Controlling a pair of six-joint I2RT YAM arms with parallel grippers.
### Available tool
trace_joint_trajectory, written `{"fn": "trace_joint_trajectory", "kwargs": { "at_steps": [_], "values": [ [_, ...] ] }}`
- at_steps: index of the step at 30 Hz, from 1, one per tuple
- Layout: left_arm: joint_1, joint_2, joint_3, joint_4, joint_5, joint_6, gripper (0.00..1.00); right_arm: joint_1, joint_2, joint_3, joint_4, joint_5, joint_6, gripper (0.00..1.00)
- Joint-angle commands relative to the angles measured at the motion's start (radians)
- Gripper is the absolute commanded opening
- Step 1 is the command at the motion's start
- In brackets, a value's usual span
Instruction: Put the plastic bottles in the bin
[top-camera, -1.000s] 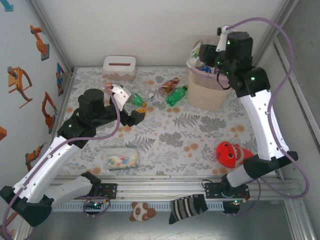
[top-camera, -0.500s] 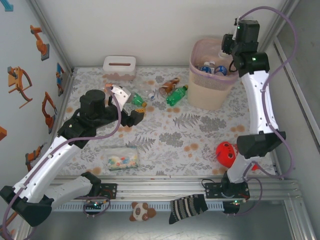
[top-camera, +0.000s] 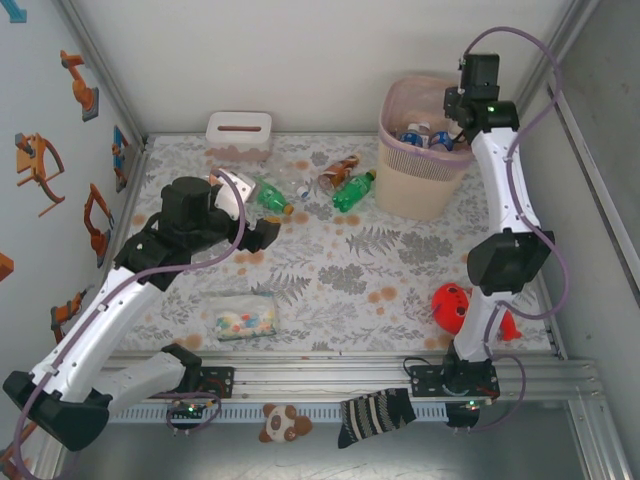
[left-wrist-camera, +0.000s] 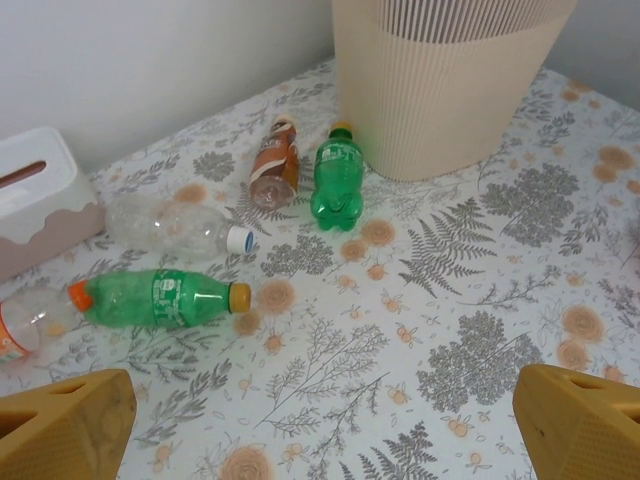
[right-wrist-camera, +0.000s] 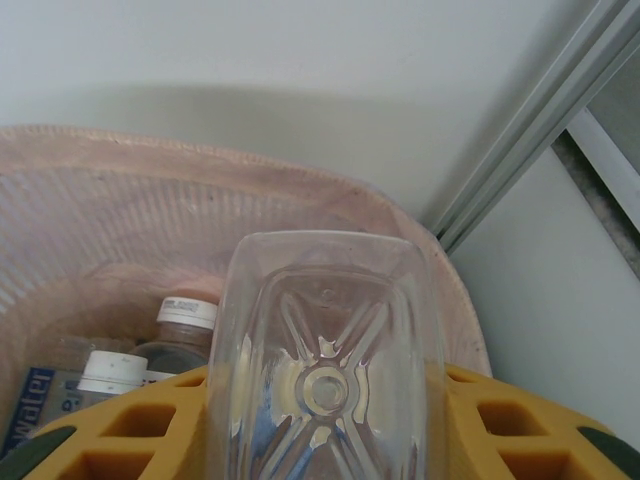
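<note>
Blue "water" label (right-wrist-camera: 27, 398) inside bin (right-wrist-camera: 130, 160), clear bottle (right-wrist-camera: 325, 340) held

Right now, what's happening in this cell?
The right gripper is shut on a clear plastic bottle above the beige bin, which already holds capped bottles. The left gripper is open and empty over the floral table, facing the nearest green bottle. That one and four others, including a brown bottle, lie between the tissue box and the bin.
</note>
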Motion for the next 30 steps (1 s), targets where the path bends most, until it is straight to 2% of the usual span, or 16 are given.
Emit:
{"fn": "trace_joint_trajectory", "kwargs": {
  "at_steps": [1,15,30],
  "values": [
    [0.013,0.005,0.039,-0.035,0.014,-0.019,0.96,-0.013,0.002,-0.049,0.052,0.003,-0.022,0.41],
    [0.018,-0.022,0.036,-0.044,0.033,-0.019,0.96,-0.030,0.071,-0.240,0.062,-0.068,0.000,0.40],
    [0.021,-0.036,0.028,-0.050,0.046,-0.027,0.96,-0.030,0.208,-0.114,-0.109,-0.155,0.022,0.40]
  ]
}}
